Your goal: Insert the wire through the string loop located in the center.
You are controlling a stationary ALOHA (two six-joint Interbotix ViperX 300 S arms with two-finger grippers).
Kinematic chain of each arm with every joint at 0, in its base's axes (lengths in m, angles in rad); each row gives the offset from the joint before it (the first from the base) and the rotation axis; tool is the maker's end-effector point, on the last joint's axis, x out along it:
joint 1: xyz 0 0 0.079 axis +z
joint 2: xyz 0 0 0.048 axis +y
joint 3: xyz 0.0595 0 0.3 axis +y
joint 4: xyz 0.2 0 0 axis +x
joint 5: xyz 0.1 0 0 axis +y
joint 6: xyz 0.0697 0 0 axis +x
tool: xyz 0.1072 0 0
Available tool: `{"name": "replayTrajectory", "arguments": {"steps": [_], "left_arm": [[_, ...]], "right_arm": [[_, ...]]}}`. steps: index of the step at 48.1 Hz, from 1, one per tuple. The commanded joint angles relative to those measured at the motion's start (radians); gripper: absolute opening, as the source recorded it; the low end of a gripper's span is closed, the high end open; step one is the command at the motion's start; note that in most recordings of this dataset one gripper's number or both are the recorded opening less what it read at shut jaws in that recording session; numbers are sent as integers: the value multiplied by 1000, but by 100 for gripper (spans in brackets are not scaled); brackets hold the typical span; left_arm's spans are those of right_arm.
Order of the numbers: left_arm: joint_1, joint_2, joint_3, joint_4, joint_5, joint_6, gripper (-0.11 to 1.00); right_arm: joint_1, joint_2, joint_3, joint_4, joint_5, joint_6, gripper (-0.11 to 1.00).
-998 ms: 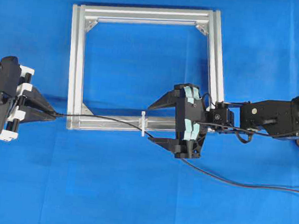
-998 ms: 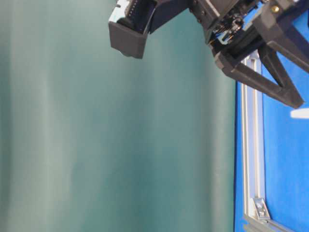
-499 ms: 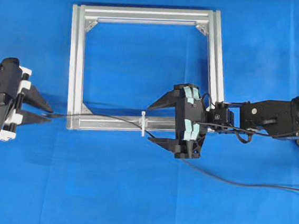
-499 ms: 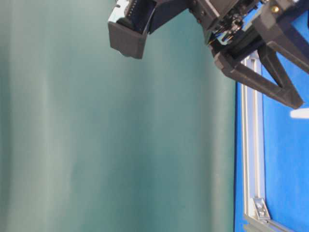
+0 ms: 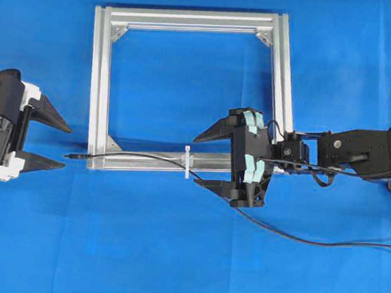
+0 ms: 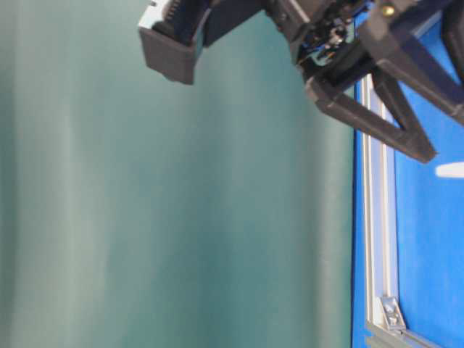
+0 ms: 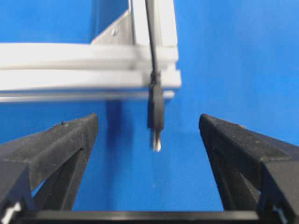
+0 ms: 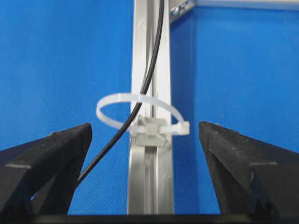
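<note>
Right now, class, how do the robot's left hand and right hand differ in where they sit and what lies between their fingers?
The left hand sits outside the frame, facing the wire plug tip; the right hand sits at the frame's lower bar, facing the string loop with the wire through it. Both are open, holding nothing.

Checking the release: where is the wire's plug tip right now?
In the overhead view the plug tip lies on the blue mat just off the frame's lower-left corner, between the open left gripper's fingers, untouched.
</note>
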Motion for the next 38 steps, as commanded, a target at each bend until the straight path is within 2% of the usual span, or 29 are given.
{"name": "replayTrajectory", "arguments": {"steps": [1,21,38], "left_arm": [[9,-51,-26,2,14,0,85],[64,-261,-67,3,179,25,84],[83,-273,-77,3,184,29,84]], "right_arm": [[0,-43,-12,-2,3,-2,83],[-5,-169,-9,-3,77,-18,83],[-5,-199,-2,-3,84,-21,83]]}}
